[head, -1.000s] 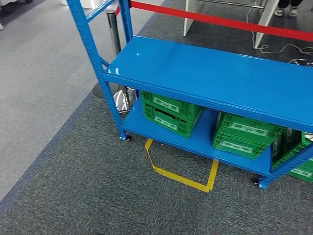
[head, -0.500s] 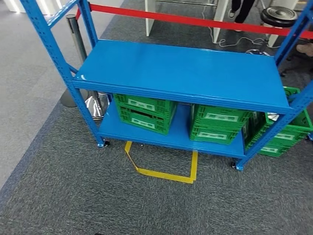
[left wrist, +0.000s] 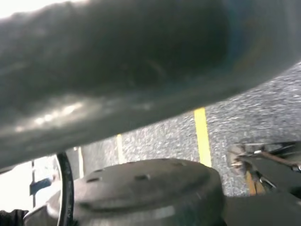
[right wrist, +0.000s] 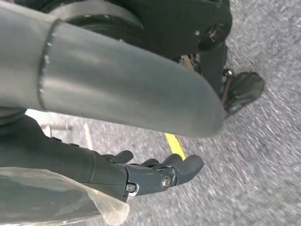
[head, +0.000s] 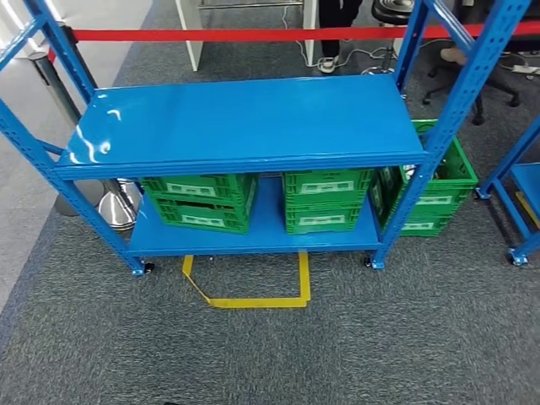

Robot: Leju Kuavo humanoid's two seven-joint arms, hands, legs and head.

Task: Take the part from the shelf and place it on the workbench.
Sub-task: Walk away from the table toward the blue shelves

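The blue shelf (head: 248,122) stands straight ahead in the head view, its middle board bare. On its lower board sit green crates, two stacked on the left (head: 197,201) and two on the right (head: 326,199); what they hold is hidden. I cannot pick out a part. In the right wrist view my right hand (right wrist: 156,174) hangs over the grey carpet with dark fingers stretched out and nothing in them. A blurred dark shape lies across the left wrist view, and I cannot make out the left hand's fingers there.
A yellow tape outline (head: 255,291) marks the carpet before the shelf. Another green crate (head: 445,181) stands on the floor past the shelf's right post. A second blue rack (head: 519,202) is at the right edge. A stanchion base (head: 118,207) and red barrier tape (head: 255,35) are behind.
The whole picture has swung: the camera turned right, so the shelf now sits centred and square-on, and the right-hand crate and second rack have come into sight.
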